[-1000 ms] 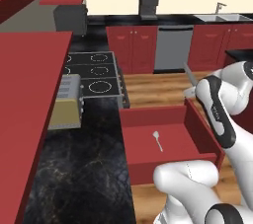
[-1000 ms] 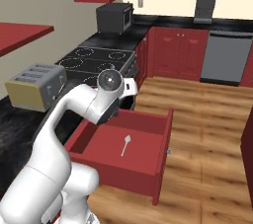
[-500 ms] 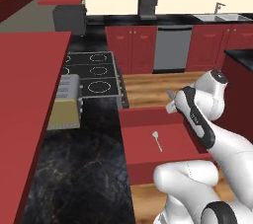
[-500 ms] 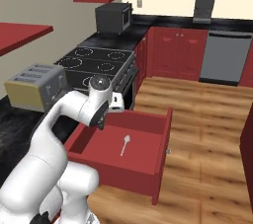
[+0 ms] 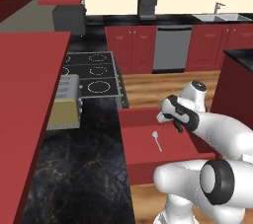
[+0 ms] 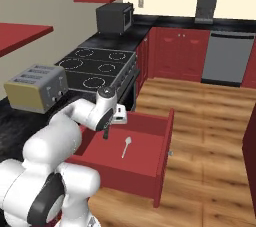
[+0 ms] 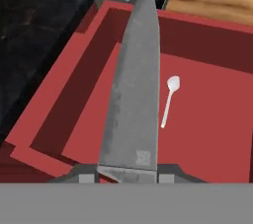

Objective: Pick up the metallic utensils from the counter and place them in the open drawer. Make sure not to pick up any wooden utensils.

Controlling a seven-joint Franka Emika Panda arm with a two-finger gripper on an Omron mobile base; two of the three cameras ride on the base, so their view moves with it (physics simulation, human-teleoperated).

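Observation:
My gripper (image 7: 127,173) is shut on the handle end of a grey metal knife (image 7: 133,85), whose blade points out over the open drawer (image 7: 212,124). A thin silvery spoon (image 7: 168,100) lies flat on the drawer floor, just right of the blade. From the base views the gripper (image 5: 168,115) (image 6: 107,127) hangs above the back part of the drawer (image 5: 141,144) (image 6: 161,157), with the spoon (image 5: 157,140) (image 6: 126,147) nearer the front. The island counter (image 5: 240,56) shows at the far right. The wooden utensils are out of view.
A toaster (image 5: 64,100) (image 6: 37,87) stands on the black top (image 5: 84,168) left of the drawer. Behind it is the stove (image 5: 96,72) (image 6: 97,63). Wooden floor (image 6: 210,121) lies to the right of the drawer's front panel.
The hand has swung in from the right and come down over the drawer, carrying the knife. The spoon in the drawer has not moved.

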